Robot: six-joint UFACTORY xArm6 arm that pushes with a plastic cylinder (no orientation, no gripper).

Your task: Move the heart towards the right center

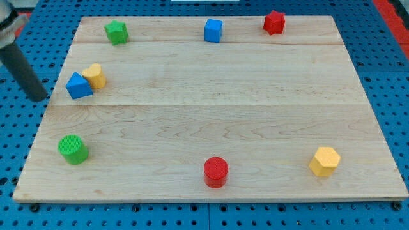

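Observation:
The yellow heart (96, 75) lies near the board's left edge, in the upper half. A blue triangular block (78, 85) touches its lower left side. My tip (39, 97) is off the wooden board (211, 115), over the blue pegboard, a little to the left of the blue triangular block and apart from it. The dark rod leans up toward the view's top left corner.
A green star (116, 32), a blue cube (213, 30) and a red star (274, 22) line the top edge. A green cylinder (73, 149) is at the bottom left, a red cylinder (216, 172) at the bottom centre, a yellow hexagon (324, 161) at the bottom right.

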